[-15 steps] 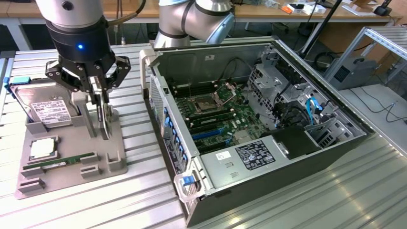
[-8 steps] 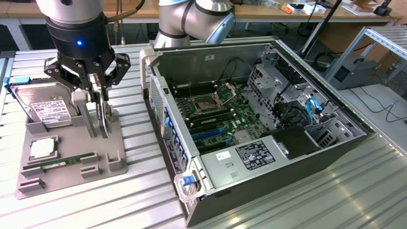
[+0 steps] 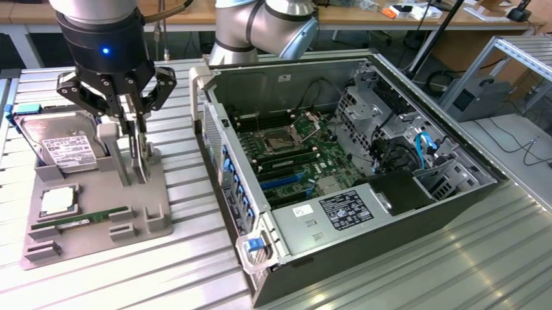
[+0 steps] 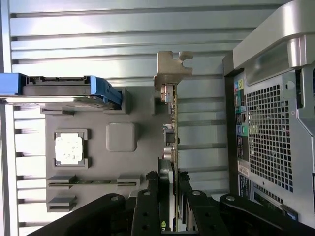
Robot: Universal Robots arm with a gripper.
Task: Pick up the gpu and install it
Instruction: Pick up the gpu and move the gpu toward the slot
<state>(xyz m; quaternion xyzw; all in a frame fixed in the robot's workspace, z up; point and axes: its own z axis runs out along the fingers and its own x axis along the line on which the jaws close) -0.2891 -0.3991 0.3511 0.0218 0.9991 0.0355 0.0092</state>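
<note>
Pincer (image 3: 136, 143) narrowed to a slim gap, its 2 fingers (image 4: 163, 196) clamped on the faces of the gpu (image 4: 173, 123). The card stands on edge between them, apparently seated in the slot of the grey holder (image 3: 95, 240) directly beneath, with its silver bracket (image 4: 172, 69) at the end farthest from the grip. Just to 1 side of the pincer is the hard drive (image 3: 64, 147); well apart on the other side is the open computer case (image 3: 379, 258). Judged: pick-up step, card gripped but not lifted; clearing the slot calls for a straight pull in the card's own plane, no twist.
</note>
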